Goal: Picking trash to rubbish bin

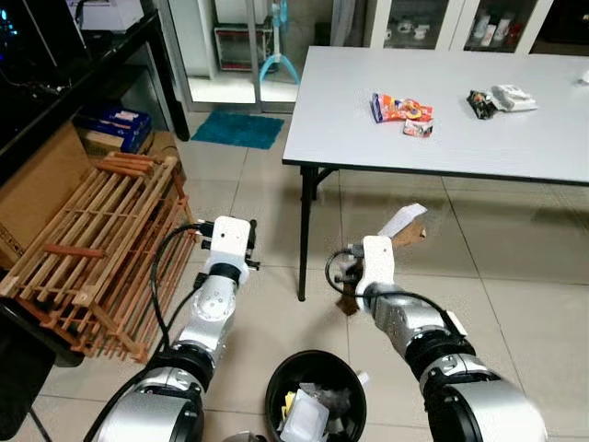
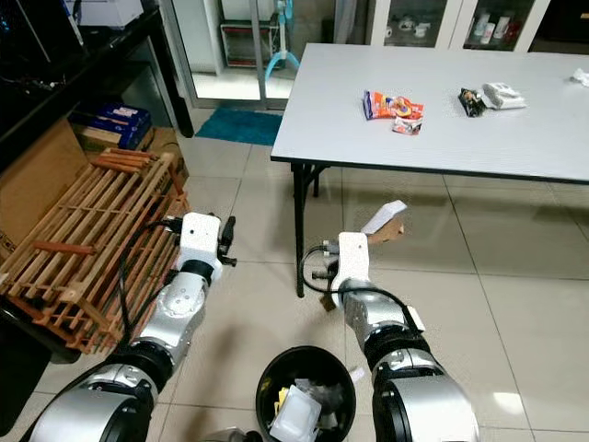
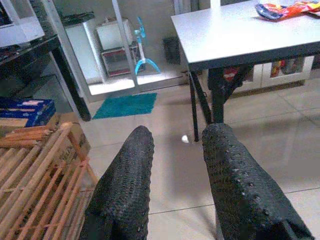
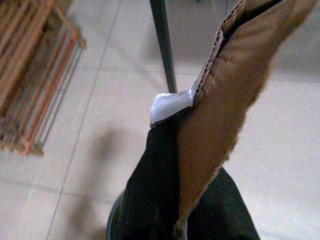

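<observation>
Here, right claw (image 4: 172,165) clenched on cardboard scrap (image 4: 235,95), just beyond the bin (image 1: 315,396); left claw (image 3: 175,165) released, idle at left.

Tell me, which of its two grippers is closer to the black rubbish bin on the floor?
Right, narrowly. The right gripper, shut on a cardboard scrap, hangs just beyond the rubbish bin toward the table. The left gripper, open, sits off to the bin's left by the wooden rack.

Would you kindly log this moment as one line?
right gripper: shut on cardboard scrap | left gripper: open | bin: below, part-filled
</observation>
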Controlling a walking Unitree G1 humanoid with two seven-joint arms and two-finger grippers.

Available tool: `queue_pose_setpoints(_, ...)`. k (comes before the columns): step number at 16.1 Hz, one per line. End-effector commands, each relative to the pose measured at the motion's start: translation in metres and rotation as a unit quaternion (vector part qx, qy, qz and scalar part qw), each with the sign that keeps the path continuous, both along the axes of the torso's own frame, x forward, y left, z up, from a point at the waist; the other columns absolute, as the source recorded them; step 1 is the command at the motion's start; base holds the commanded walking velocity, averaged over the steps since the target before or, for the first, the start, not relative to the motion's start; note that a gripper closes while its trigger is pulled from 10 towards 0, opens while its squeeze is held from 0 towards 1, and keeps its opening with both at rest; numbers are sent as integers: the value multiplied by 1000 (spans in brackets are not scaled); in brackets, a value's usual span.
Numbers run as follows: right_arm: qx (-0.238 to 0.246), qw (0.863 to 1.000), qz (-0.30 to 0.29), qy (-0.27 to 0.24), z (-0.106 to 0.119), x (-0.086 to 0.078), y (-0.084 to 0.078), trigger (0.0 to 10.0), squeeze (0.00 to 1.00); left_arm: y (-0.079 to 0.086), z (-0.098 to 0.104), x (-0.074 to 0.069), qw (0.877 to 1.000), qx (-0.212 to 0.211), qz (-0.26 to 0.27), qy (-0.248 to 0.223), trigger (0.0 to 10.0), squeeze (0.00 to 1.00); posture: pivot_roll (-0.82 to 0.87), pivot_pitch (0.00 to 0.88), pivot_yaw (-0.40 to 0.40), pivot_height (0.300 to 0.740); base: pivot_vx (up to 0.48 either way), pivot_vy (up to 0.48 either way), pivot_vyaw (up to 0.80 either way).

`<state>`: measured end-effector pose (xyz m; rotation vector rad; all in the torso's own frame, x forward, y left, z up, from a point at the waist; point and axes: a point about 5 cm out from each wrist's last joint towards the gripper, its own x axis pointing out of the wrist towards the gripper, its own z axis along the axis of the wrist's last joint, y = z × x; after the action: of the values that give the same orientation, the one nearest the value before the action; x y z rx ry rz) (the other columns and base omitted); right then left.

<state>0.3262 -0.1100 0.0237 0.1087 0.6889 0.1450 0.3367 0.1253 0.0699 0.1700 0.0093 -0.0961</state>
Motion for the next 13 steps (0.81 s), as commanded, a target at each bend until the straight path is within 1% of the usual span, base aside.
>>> queue_pose_setpoints(1,2,1000,0,21,-9,-7,1,10000,0,-2,-1,0,1000,2,-6,7,10000,0,6,0,19,740,0,0,0)
queue_pose_setpoints(3,26,999,-2,47,-21,-18,2,10000,0,-4,-2,0,1000,1,-8,9,10000,0,2,0,17,740,0,0,0)
queue_pose_setpoints(5,33,996,-23,80,-32,-28,0,10000,0,-6,-3,-1,1000,2,-12,13,10000,0,8,0,15,740,0,0,0)
queue_pose_setpoints(6,42,994,-28,93,-35,-32,3,10000,0,-7,-3,-1,1000,2,-13,14,10000,0,11,0,15,740,0,0,0)
queue_pose_setpoints(8,39,994,-1,105,-38,-36,14,10000,0,-8,-4,-1,1000,2,-15,15,10000,0,17,0,13,740,0,0,0)
queue_pose_setpoints(10,72,990,26,115,-37,-41,41,10000,0,-10,-4,-1,1000,4,-19,15,10000,0,29,0,12,740,0,0,0)
queue_pose_setpoints(11,79,990,27,116,-37,-42,44,10000,0,-10,-4,-1,1000,4,-19,15,10000,0,31,0,12,740,0,0,0)
queue_pose_setpoints(12,90,988,36,119,-37,-45,54,10000,0,-10,-4,-1,1000,5,-21,14,10000,0,33,0,13,740,0,0,0)
queue_pose_setpoints(13,86,988,47,120,-38,-47,58,10000,0,-10,-4,-1,1000,6,-21,14,10000,0,31,0,13,740,0,0,0)
